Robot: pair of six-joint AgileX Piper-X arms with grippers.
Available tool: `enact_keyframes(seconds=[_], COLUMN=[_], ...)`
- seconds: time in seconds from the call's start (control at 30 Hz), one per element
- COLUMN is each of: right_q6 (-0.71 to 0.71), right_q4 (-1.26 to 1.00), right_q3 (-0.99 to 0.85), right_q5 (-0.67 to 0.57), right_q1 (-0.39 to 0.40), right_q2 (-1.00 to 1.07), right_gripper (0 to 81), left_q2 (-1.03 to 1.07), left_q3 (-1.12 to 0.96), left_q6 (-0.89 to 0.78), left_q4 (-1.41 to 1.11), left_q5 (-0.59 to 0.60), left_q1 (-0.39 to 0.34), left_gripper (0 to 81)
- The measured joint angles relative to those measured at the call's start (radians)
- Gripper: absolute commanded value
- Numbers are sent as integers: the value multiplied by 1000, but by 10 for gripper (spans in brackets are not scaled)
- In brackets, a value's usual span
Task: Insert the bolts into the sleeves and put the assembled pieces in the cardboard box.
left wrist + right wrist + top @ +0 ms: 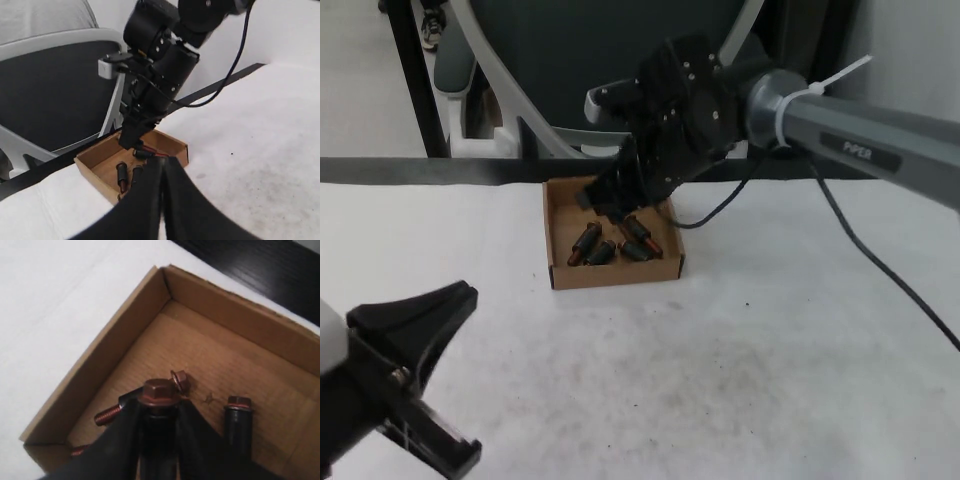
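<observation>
Now right claw (160, 412) clamps a sleeved bolt (160, 392) above the cardboard box (112, 352).

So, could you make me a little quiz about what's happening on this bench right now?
1. True or false: the right gripper is empty.
2. The cardboard box rests on: A) the white bench, B) a chair, C) a shelf.
3. What shape is the head of the bolt in the gripped assembled piece?
Key: 1 false, it holds the assembled piece; 2 A; 3 hexagonal.
</observation>
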Motion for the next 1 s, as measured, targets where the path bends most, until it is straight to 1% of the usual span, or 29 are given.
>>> enact_keyframes(seconds=[0.27, 0.43, 0.57, 0.6, 0.63, 0.67, 0.7, 0.73, 0.8, 0.83, 0.87, 0.93, 1.0], right_q6=[-8, -8, -9, -9, -9, -9, -9, -9, -9, -9, -9, -9, -12], right_q4=[26, 38, 66, 73, 76, 77, 78, 79, 79, 79, 79, 79, 79], right_q3=[-3, -3, -3, -3, -3, -3, -3, -3, -3, -5, -6, -7, -6], right_q5=[0, 0, 0, 0, 1, 1, 1, 1, 1, 3, 3, 5, 23], right_q1=[-10, -17, -19, -19, -19, -19, -19, -19, -19, -19, -19, -19, -19], right_q2=[41, 41, 41, 41, 41, 41, 41, 41, 41, 41, 41, 41, 41], right_gripper=[2, 2, 0, 10, 36, 78, 139, 218, 414, 478, 519, 496, 428], left_q2=[-269, -457, -544, -567, -578, -586, -587, -587, -587, -587, -587, -587, -587], left_q3=[116, 127, 127, 127, 127, 127, 127, 127, 127, 127, 127, 127, 127], left_q6=[-12, -30, -50, -55, -57, -59, -59, -59, -52, -46, -46, -39, -30], left_q4=[-66, 2, 60, 63, 66, 71, 78, 83, 95, 100, 100, 113, 121], left_q5=[-159, -265, -313, -324, -335, -348, -359, -366, -373, -374, -374, -374, -374], left_q1=[2, 2, 2, 2, 2, 2, 2, 2, 2, 2, 2, 2, 2], left_gripper=[8, 8, 8, 8, 8, 8, 8, 8, 8, 8, 8, 8, 8])
